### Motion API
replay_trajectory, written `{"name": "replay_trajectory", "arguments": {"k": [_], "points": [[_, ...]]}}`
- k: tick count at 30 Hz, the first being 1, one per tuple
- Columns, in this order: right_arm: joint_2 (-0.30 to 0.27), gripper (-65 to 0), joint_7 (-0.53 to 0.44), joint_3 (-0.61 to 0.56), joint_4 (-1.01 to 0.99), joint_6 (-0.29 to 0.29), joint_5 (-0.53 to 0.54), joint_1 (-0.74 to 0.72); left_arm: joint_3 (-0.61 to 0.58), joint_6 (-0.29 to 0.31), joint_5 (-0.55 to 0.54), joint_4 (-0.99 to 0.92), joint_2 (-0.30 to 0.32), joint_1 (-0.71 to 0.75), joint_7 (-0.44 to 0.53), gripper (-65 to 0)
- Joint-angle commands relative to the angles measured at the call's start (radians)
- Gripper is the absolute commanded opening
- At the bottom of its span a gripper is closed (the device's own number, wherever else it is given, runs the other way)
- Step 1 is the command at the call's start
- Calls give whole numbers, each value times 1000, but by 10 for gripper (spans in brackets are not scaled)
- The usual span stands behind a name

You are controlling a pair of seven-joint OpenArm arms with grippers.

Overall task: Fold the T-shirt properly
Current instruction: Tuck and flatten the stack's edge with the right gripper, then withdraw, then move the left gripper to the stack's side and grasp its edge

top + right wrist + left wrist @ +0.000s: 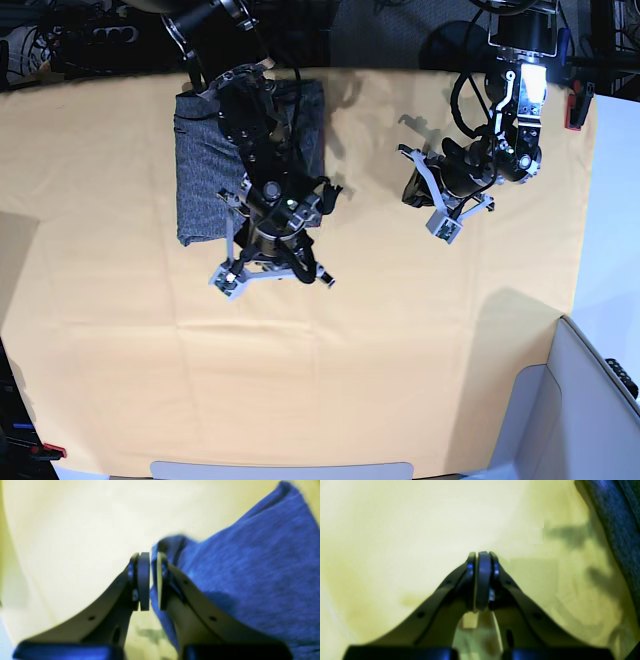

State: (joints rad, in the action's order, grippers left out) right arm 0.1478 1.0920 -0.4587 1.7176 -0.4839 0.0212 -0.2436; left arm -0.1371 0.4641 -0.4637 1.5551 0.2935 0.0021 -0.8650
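The T-shirt (205, 165) lies folded into a dark grey rectangle at the far left of the yellow-orange cloth (400, 350). My right gripper (270, 245) hangs over its near edge. In the right wrist view the right gripper (153, 580) is open by a narrow gap and holds nothing. A corner of the T-shirt (250, 567) sits just beyond and to the right of the fingertips. My left gripper (415, 190) hovers over bare cloth well to the right of the shirt. The left wrist view shows the left gripper (483, 580) shut and empty, with the T-shirt (617, 525) at the frame's right edge.
The cloth ends at a dark strip with cables along the far side. A white and grey panel (590, 410) stands at the near right corner. Red clamps (575, 105) hold the cloth at the right edge and the near left corner.
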Motion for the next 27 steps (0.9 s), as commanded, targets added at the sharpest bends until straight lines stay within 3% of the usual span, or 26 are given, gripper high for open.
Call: {"name": "replay_trajectory", "arguments": {"k": [1,7,11,13,17,22,25,27], "points": [[-7,-589,-19,22,32,12,-7,-15,6,0,3,8,6,-11,-6,-644],[-73,-454,55,153,147,21,-5,30,6,0,3,11,9,-7,-15,-644],[-147,-442,60,209,157,21,4,51,4,0,3,37,16,-1,-20,-643],[-187,-441,60,243,150,18,62,53,4,0,-2,72,39,25,-56,-642],[-293,-441,61,390,72,12,343,33,6,2,-2,150,42,35,-141,-642],[-436,-441,61,467,-121,12,788,-20,6,2,1,161,40,65,-136,-642],[-480,-441,61,463,-196,12,951,-44,6,2,1,160,37,65,-136,-642],[-488,-441,63,461,-215,12,994,-53,6,2,1,160,37,65,-136,-642]]}}
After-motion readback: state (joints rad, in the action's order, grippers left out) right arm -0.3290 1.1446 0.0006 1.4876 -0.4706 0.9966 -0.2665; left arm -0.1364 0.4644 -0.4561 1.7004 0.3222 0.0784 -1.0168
